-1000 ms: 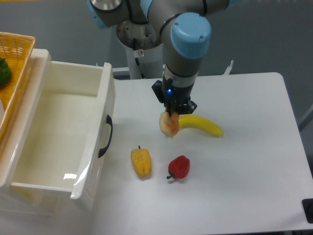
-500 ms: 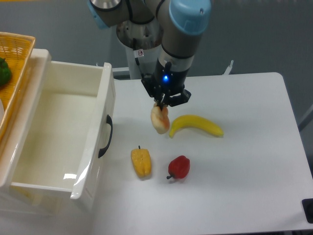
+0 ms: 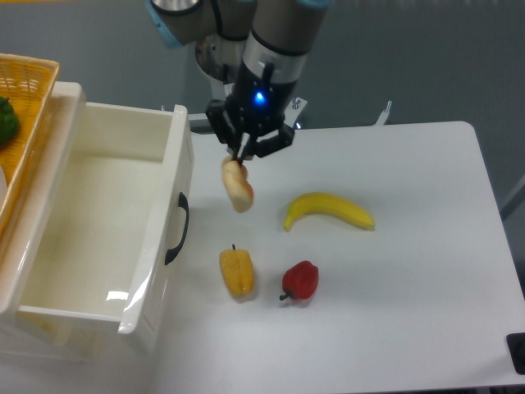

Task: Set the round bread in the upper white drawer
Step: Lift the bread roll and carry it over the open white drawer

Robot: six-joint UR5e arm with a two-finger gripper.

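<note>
From the fixed camera, the gripper hangs over the white table with its fingers pinched on the top of the round bread. The bread dangles below the fingers, clear of the tabletop, just to the right of the drawer's front panel and above the yellow pepper. A blue light glows on the wrist above the fingers.

The upper white drawer stands pulled open on the left side of the table, its glossy inside bare as far as can be seen, with the curved black handle facing the bread. The bread is outside the drawer, near its front upper corner (not over the opening).

On the table, the banana lies to the right of the bread, well apart from it. The red pepper sits just beside the yellow pepper, both below the banana.

At the far left edge, a woven yellow basket rests behind the drawer, with something green in it.
</note>
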